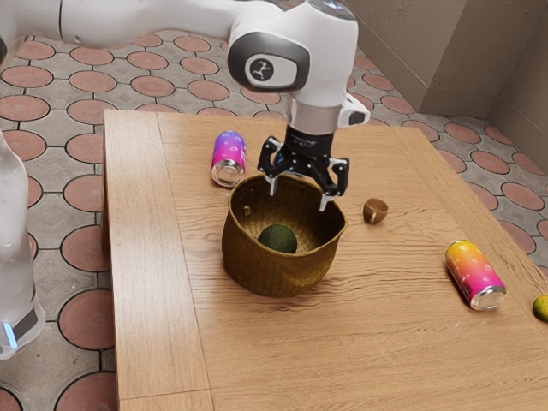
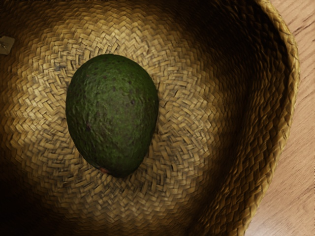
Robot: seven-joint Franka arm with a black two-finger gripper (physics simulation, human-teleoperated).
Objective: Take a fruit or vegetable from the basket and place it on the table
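Table (image 1: 154,342) supporting 1 woven basket (image 1: 278,276). Claw (image 1: 299,193) hanging over basket's mouth, standing open, 2 fingers spreading apart, gripping 0 things. Orange-pink can (image 1: 474,274) lying on its side, well apart from basket, toward exterior view's right. Purple-pink can (image 1: 229,157) lying on its side just beyond basket. Green avocado (image 2: 112,113) resting inside basket, on its bottom. Yellow-green fruit (image 1: 542,308) sitting farthest from basket, toward exterior view's right. Small brown cup (image 1: 374,211) sitting near basket, same side.
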